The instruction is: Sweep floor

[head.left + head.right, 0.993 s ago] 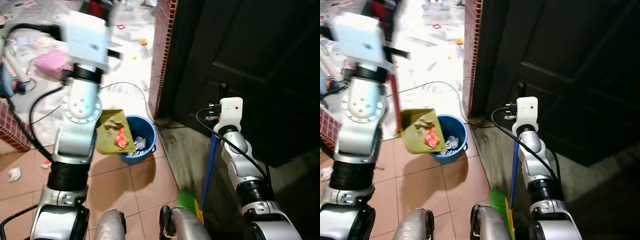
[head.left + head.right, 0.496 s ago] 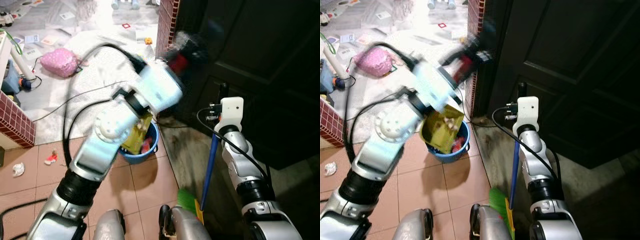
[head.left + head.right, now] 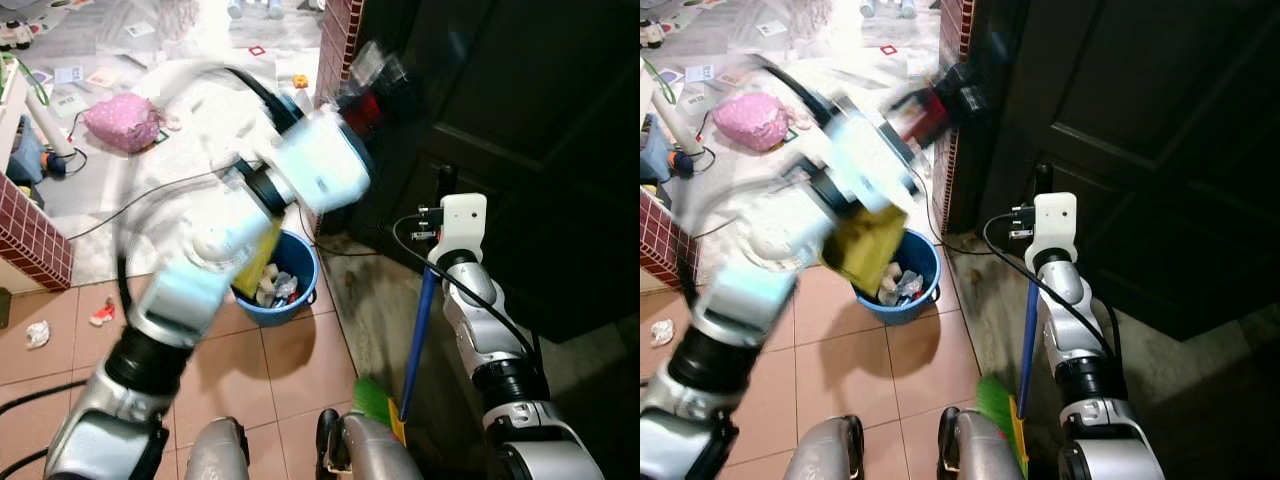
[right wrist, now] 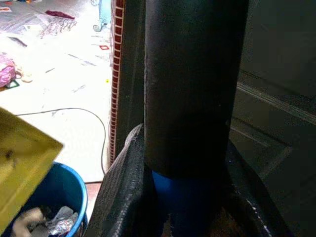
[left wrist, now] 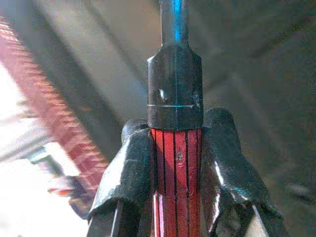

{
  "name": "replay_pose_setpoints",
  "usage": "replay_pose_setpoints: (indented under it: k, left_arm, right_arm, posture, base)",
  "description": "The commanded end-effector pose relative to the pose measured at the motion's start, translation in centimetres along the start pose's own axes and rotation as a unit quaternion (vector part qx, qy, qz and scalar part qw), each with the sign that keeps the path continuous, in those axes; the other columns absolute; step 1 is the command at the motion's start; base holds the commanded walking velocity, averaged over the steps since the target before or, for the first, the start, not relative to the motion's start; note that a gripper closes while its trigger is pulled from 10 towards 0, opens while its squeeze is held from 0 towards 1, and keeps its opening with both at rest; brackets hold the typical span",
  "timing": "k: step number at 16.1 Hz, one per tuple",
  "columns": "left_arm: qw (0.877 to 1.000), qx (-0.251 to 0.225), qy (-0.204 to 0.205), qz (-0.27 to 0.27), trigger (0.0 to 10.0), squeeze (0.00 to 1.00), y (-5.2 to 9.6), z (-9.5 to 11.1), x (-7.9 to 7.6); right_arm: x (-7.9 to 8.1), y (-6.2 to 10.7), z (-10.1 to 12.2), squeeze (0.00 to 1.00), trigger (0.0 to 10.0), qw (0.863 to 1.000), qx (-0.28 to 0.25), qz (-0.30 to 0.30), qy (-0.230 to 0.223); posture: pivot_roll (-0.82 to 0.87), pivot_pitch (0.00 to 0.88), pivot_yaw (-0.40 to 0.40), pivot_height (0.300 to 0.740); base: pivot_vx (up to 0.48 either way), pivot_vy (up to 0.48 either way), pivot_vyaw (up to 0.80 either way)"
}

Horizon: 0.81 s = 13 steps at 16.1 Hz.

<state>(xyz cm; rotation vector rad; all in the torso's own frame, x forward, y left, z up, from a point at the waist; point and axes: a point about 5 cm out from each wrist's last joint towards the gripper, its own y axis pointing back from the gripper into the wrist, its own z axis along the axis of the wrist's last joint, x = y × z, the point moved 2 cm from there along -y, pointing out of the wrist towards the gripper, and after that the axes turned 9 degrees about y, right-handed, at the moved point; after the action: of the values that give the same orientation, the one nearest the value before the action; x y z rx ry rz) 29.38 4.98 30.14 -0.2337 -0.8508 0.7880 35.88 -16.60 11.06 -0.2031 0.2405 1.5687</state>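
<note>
My left gripper (image 5: pixel 175 133) is shut on the red handle (image 5: pixel 175 160) of a yellow dustpan (image 3: pixel 258 262). The arm is raised and blurred, and the pan hangs steeply tipped over a blue bucket (image 3: pixel 300 300) with litter (image 3: pixel 275 290) inside. My right gripper (image 3: pixel 440 205) is shut on a broom's black grip (image 4: pixel 190 74). The blue broom shaft (image 3: pixel 420 330) stands upright by the dark door. Its green bristles (image 3: pixel 372 398) rest on the floor near my feet.
A dark door (image 3: pixel 520 120) and a brick pillar (image 3: pixel 335 40) stand right of the bucket. A low brick wall (image 3: pixel 30 240) is at the left. A pink bag (image 3: pixel 122 122), a black cable (image 3: pixel 100 225) and small scraps (image 3: pixel 37 335) lie on the floor.
My left arm swung across towards the door and tipped the dustpan from nearly level to steep. The litter on it slid into the bucket. The right arm and broom stayed still.
</note>
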Motion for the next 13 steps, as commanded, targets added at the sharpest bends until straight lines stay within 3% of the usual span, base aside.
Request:
replay_pose_setpoints:
  k: [1, 4, 6, 7, 9, 11, 13]
  left_arm:
    - [0.998, -0.047, -0.044, 0.021, 10.0, 0.0, -0.5, 2.1, 1.2]
    - [0.995, -0.036, -0.032, 0.092, 10.0, 0.0, 0.0, 1.8, 3.7]
    - [0.976, -0.023, -0.068, 0.206, 10.0, 0.0, 1.1, 1.7, 7.2]
    - [0.969, -0.018, -0.084, 0.23, 10.0, 0.0, 1.5, 1.7, 8.1]
    - [0.932, 0.012, -0.123, 0.339, 10.0, 0.0, 4.2, 1.3, 11.8]
    - [0.914, 0.038, -0.139, 0.379, 10.0, 0.0, 5.9, 0.7, 13.3]
    - [0.904, 0.071, -0.125, 0.403, 10.0, 0.0, 7.7, -0.7, 13.8]
  right_arm:
    - [-0.5, -0.3, 0.8, 0.0, 10.0, 1.0, -0.017, -0.008, 0.01]
    - [-0.4, -0.4, 0.9, 0.0, 10.0, 1.0, -0.02, -0.005, 0.01]
    - [-0.3, -0.4, 1.2, 0.0, 10.0, 1.0, -0.03, -0.002, 0.004]
    - [-0.3, -0.5, 1.2, 0.0, 10.0, 1.0, -0.031, -0.002, 0.004]
    - [-0.5, -0.6, 1.2, 0.0, 10.0, 0.999, -0.032, -0.001, 0.006]
    - [-0.6, -0.7, 1.1, 0.0, 10.0, 0.999, -0.031, 0.002, 0.011]
    - [-0.8, -0.8, 1.4, 0.0, 10.0, 0.999, -0.038, 0.003, 0.022]
  posture:
    - [0.0, 0.15, -0.072, 0.74]
    - [0.0, 0.148, -0.073, 0.74]
    - [0.0, 0.144, -0.073, 0.74]
    - [0.0, 0.144, -0.073, 0.74]
    - [0.01, 0.144, -0.073, 0.74]
    - [0.01, 0.149, -0.075, 0.74]
    - [0.01, 0.154, -0.074, 0.74]
  base:
    - [0.0, 0.0, 0.0]
    - [0.0, 0.0, 0.0]
    - [0.0, 0.0, 0.0]
    - [0.0, 0.0, 0.0]
    - [0.0, 0.0, 0.0]
    - [0.0, 0.0, 0.0]
    - [0.0, 0.0, 0.0]
